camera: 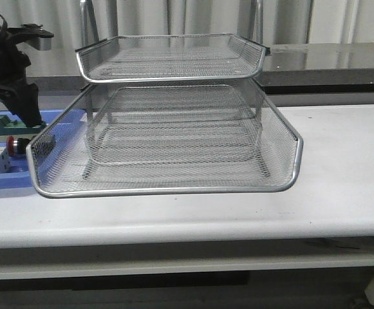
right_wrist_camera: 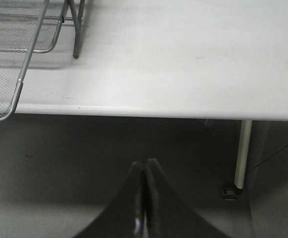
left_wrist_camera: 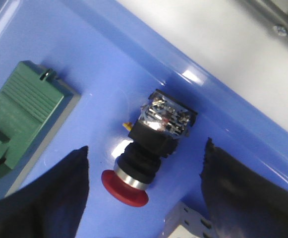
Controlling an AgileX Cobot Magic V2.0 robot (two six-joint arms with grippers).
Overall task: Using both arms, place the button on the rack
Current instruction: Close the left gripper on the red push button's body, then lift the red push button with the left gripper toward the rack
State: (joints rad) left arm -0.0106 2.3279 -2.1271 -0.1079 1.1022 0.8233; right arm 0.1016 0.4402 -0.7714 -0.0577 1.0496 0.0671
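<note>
The button [left_wrist_camera: 148, 151] lies on its side on the blue tray [left_wrist_camera: 109, 59], red cap toward the camera; its red cap also shows in the front view [camera: 11, 143]. My left gripper [left_wrist_camera: 146, 156] is open, its black fingers [left_wrist_camera: 49, 193] on either side of the button without touching it. In the front view the left arm [camera: 9, 71] reaches down over the tray at far left. The silver wire-mesh rack [camera: 167, 129] stands mid-table, its lowest tray pulled forward. My right gripper [right_wrist_camera: 144, 166] is shut and empty, held out past the table's front edge, out of the front view.
A green block [left_wrist_camera: 20, 119] and a white block [left_wrist_camera: 188, 223] lie on the blue tray [camera: 0, 177] beside the button. The rack's corner [right_wrist_camera: 15, 54] shows in the right wrist view, with a table leg [right_wrist_camera: 242, 153] beneath the white table [camera: 341, 167].
</note>
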